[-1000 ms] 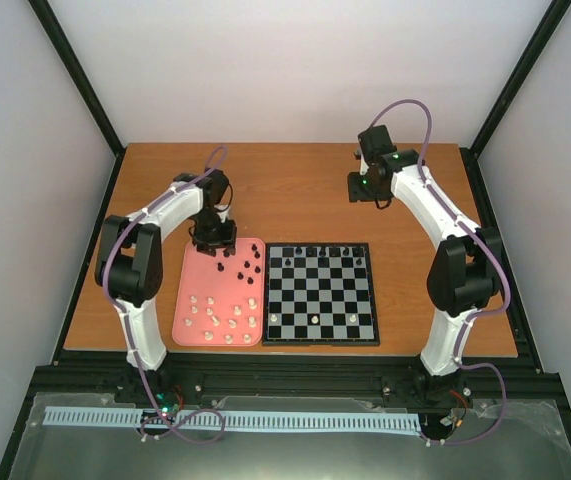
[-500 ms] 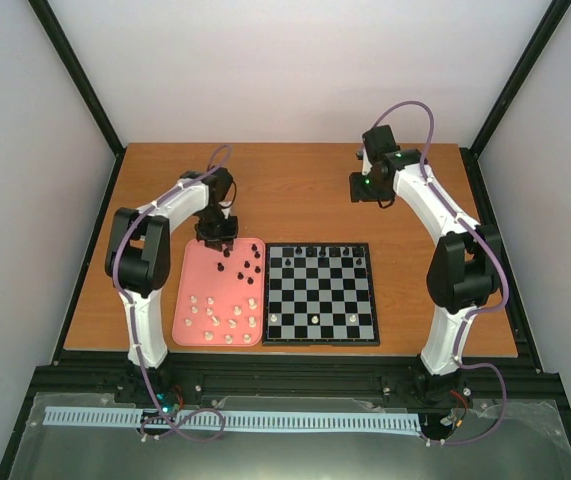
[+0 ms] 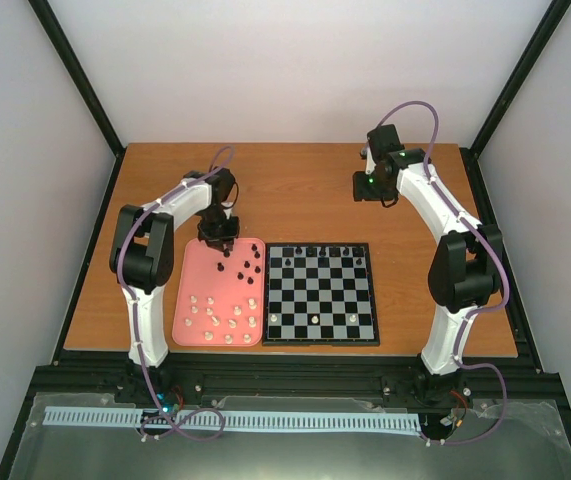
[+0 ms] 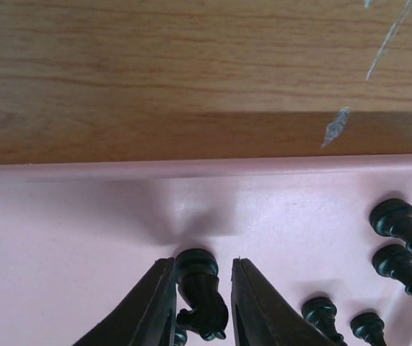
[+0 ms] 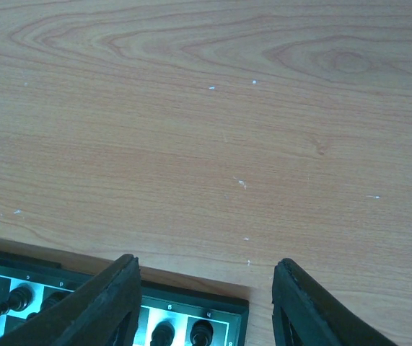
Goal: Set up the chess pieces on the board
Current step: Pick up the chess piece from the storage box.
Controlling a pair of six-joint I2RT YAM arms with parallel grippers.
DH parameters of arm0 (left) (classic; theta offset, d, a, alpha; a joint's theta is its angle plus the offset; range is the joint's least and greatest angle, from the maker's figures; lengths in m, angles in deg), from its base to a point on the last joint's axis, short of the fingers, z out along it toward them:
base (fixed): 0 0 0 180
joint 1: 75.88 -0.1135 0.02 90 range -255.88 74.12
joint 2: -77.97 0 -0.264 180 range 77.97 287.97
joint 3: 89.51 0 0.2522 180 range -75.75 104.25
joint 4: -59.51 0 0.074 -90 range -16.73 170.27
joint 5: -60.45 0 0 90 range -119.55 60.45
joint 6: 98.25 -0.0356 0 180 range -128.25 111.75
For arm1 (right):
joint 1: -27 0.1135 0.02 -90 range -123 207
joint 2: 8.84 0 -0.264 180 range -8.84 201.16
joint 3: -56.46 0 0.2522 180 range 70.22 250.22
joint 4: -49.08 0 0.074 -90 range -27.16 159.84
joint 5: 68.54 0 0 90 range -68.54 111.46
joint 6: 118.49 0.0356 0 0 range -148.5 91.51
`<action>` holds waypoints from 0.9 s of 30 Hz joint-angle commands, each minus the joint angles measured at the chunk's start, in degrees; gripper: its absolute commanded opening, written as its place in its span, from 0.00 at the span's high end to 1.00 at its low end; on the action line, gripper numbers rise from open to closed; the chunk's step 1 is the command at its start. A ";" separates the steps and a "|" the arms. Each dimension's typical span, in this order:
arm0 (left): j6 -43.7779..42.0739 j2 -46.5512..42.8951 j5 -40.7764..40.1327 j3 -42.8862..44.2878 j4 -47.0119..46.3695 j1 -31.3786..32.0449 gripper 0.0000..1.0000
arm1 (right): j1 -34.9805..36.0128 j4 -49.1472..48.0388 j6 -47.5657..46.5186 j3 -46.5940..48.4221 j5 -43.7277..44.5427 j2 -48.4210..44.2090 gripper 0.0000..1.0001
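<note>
Left tool (image 4: pixel 203 261) is astride a small black chess piece (image 4: pixel 195 272) in the pink tray (image 4: pixel 61 231). Lifting it onto the chequered board (image 3: pixel 320 292) likely comes next. Right tool (image 5: pixel 206 261) is gaping.

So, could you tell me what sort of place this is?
Probably a robotics lab cell: two arms bolted to a wooden table, plain white panels in a black frame, a chessboard and pink tray.

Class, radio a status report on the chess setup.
Left pincer astride black chess piece on pink tray, grip unconfirmed. Right pincer open, empty. Nothing blocking.
</note>
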 commanded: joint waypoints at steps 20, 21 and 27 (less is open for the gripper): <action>0.35 -0.69 -1.03 -0.95 0.17 0.27 0.72 | -0.35 -0.81 -0.30 0.08 -1.10 -0.12 0.50; 0.47 -0.95 -1.16 -1.08 0.22 0.27 0.70 | -0.36 -0.87 -0.29 0.01 -1.14 -0.20 0.50; 0.48 -1.65 -0.82 -2.62 0.11 0.32 0.75 | -0.37 -0.99 -0.20 -0.16 -1.46 -0.20 0.50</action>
